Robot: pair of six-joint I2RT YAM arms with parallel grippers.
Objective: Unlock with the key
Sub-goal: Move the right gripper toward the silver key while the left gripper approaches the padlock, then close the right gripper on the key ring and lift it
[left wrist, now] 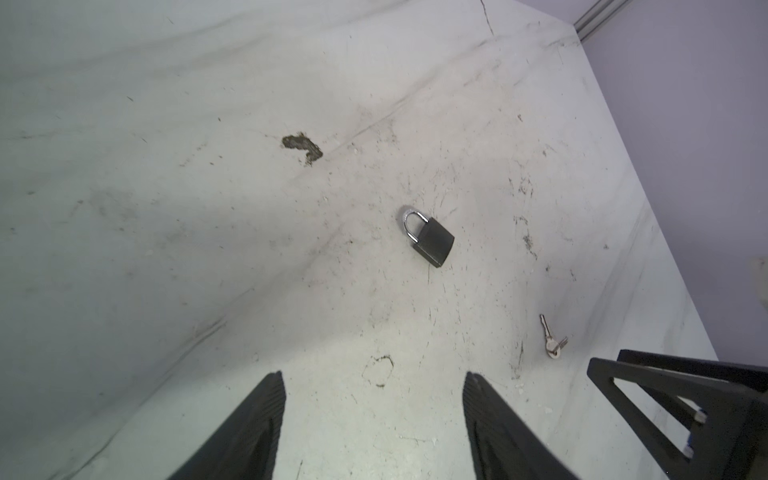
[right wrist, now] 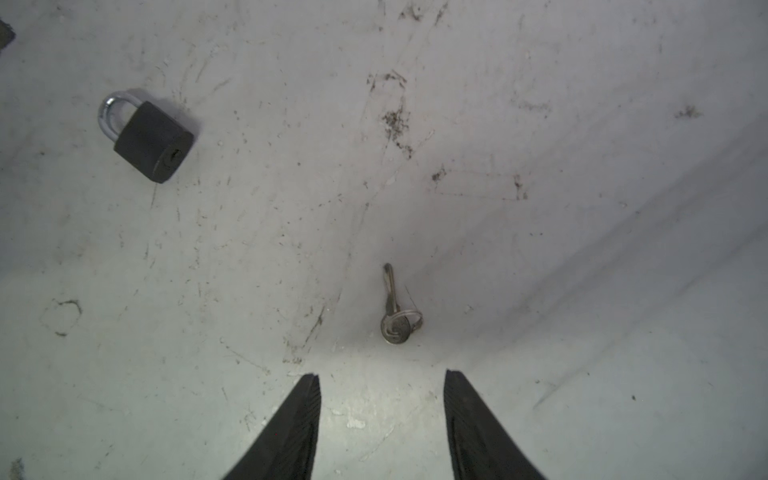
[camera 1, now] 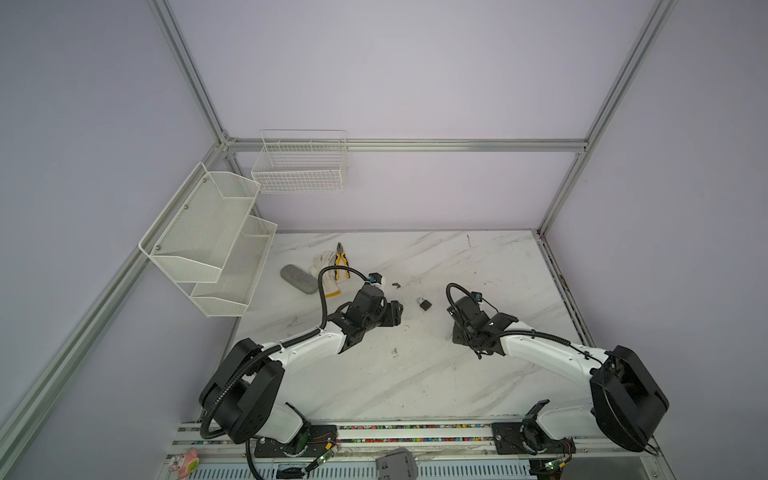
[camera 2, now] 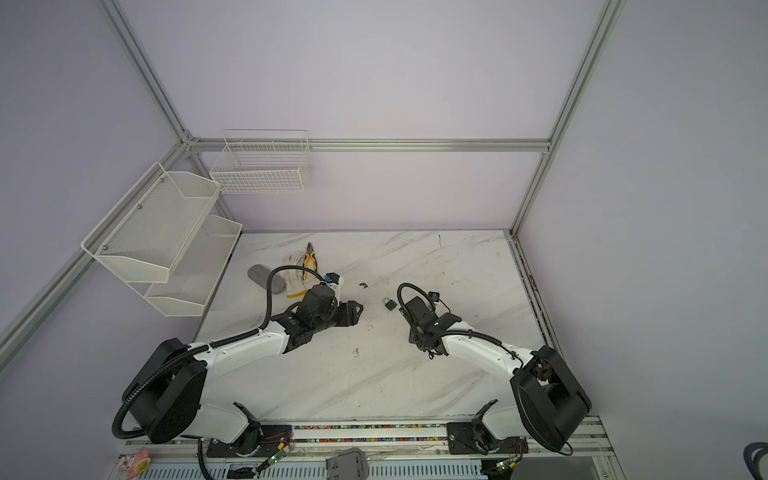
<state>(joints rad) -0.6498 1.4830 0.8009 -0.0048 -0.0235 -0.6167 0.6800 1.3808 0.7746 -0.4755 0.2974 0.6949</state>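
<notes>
Key (right wrist: 392,309) work comes first: the tiny silvery key lies flat on the desk (right wrist: 582,291) just ahead of the right hand (right wrist: 382,376), roughly in line with the gap between its two dark fingers (right wrist: 299,419), with its rounded head nearest the hand and its blade pointing away. A thin ring is threaded through the head. That hand stands partly open and empty, fingers clearly apart. The key looks light, stiff and smooth, and so thin against the hard desk that pinching it flat will likely be slippery; the head, the widest part, seems the best place to take hold, leaving the blade free for the keyhole. The black padlock (right wrist: 151,139) lies on its side well off to one side of the right hand, shackle closed, keyhole end facing this way. It is heavier and blocky, and should be easy to clamp across its body. The left hand (left wrist: 374,374), also open and holding nothing, points toward the padlock (left wrist: 430,239), which lies some way ahead of its fingertips.
</notes>
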